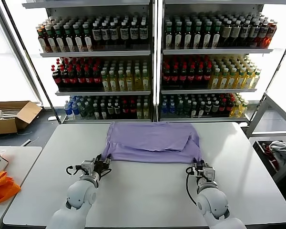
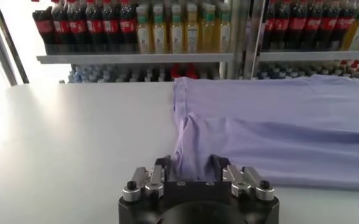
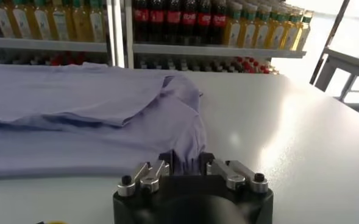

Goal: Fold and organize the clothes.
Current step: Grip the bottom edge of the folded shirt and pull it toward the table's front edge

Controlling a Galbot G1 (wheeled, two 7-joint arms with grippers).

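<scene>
A lavender T-shirt (image 1: 152, 140) lies partly folded on the far half of the white table (image 1: 143, 195), plain side up. My left gripper (image 1: 104, 163) is at its near left corner. In the left wrist view that gripper (image 2: 191, 169) has bunched cloth of the T-shirt (image 2: 277, 122) filling the space between its dark fingers (image 2: 163, 168). My right gripper (image 1: 199, 167) is at the near right corner. The right wrist view shows this gripper (image 3: 188, 162) closing on a gathered pinch of the T-shirt (image 3: 75, 122) hem.
Drink shelves (image 1: 152, 71) stand right behind the table's far edge. A cardboard box (image 1: 12, 117) sits on the floor at left, an orange bag (image 1: 2, 186) on a side table at left, and a grey-white cloth bundle (image 1: 281, 150) at right.
</scene>
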